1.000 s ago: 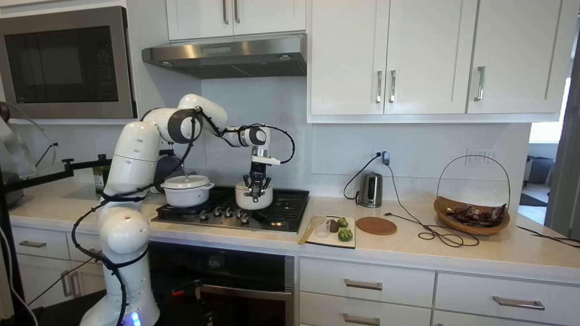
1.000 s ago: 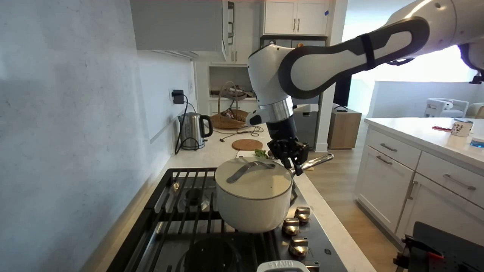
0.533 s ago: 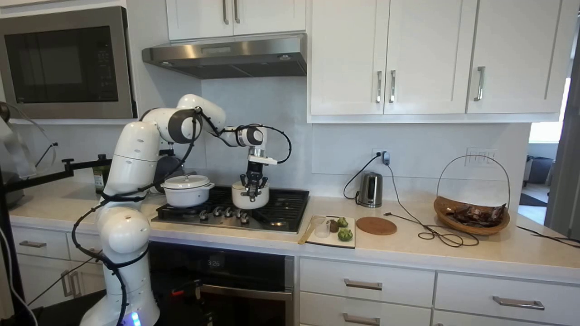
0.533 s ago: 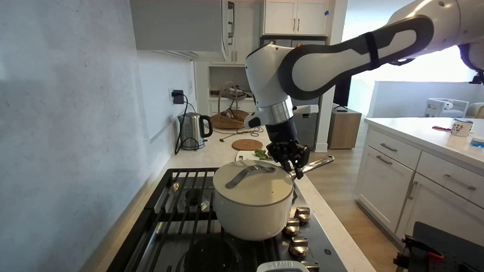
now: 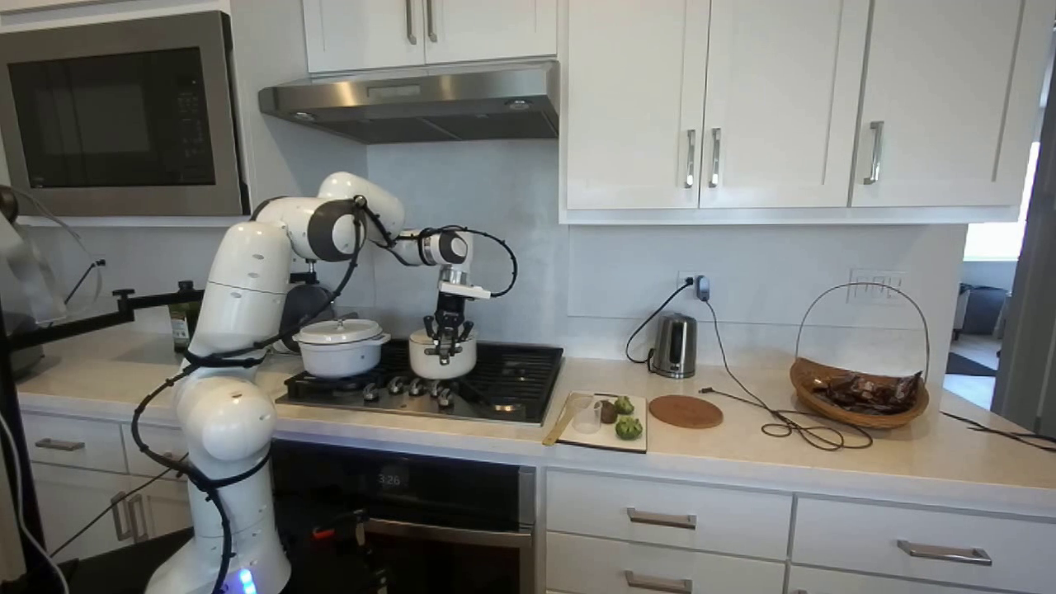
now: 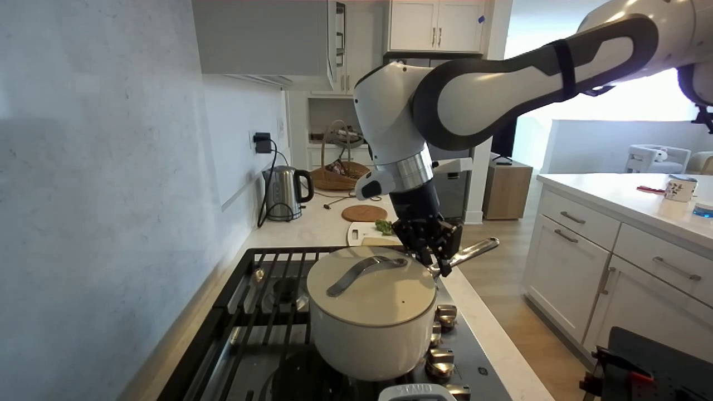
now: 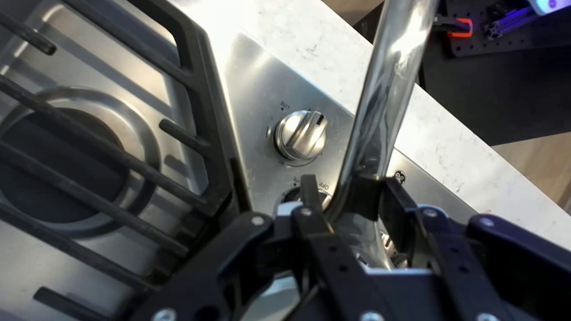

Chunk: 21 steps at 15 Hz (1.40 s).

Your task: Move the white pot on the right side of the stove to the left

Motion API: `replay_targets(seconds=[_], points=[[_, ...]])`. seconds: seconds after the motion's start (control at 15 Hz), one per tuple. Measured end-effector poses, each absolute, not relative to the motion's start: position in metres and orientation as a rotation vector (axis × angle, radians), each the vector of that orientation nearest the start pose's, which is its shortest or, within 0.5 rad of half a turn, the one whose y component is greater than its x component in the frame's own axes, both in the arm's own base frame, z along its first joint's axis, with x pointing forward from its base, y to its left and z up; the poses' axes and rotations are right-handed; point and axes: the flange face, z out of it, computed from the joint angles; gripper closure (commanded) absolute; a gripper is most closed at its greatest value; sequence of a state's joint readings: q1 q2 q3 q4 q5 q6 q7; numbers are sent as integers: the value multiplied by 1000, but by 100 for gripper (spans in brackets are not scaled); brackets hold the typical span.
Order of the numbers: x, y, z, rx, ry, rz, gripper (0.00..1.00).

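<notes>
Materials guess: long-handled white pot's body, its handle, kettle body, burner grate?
Pot body: smooth off-white coating, maybe enamel or ceramic; evenly coloured, core hidden.
Handle: polished metal, likely stainless steel; sharp streaked reflections.
Kettle body: silvery metal, probably brushed stainless; soft highlights.
Burner grate: matte black, probably cast iron; thick bars, little glare.

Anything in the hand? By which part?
The hand has the white pot by its metal handle, near the pot end; grip firmness can't be told.

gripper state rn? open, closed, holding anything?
Gripper: closed, holding the pot handle.
</notes>
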State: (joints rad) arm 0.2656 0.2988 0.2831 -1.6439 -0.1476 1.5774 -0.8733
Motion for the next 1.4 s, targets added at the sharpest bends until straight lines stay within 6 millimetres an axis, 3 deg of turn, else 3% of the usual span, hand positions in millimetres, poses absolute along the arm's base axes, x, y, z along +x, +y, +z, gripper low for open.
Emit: replay_targets(seconds=[0.67,1.4], points=[[506,318,421,-2310,-1912,589,86],[504,326,420,-2306,-1819,570,86]])
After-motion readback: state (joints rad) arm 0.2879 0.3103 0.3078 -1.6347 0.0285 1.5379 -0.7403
